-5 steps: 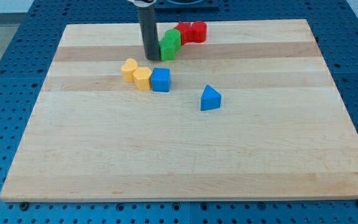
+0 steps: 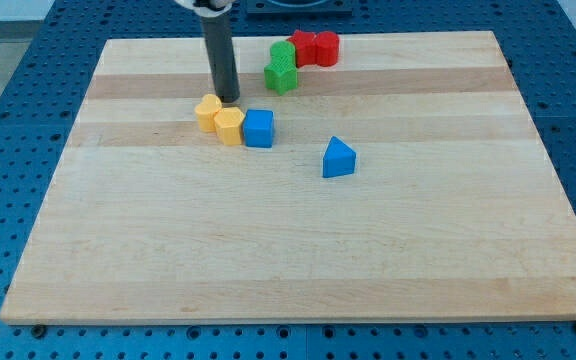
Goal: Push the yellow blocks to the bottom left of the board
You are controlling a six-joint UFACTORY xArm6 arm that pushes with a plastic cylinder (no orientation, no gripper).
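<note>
1. Sitting in the board's [image 2: 298, 250] upper-left part, two yellow blocks [image 2: 218, 118] touch each other, far from the bottom-left corner; the whole push remains.
2. The tip [image 2: 230, 100] stands just above them; this rod ends in no hand, so nothing is spread or pinched.
3. A blue cube [image 2: 258, 128] touches the right yellow block.
4. Green blocks [image 2: 282, 68], red blocks [image 2: 316, 48] and a blue wedge [image 2: 338, 158] lie rightward.
5. Pale wood rests on a blue pegboard desk [image 2: 28, 110].
</note>
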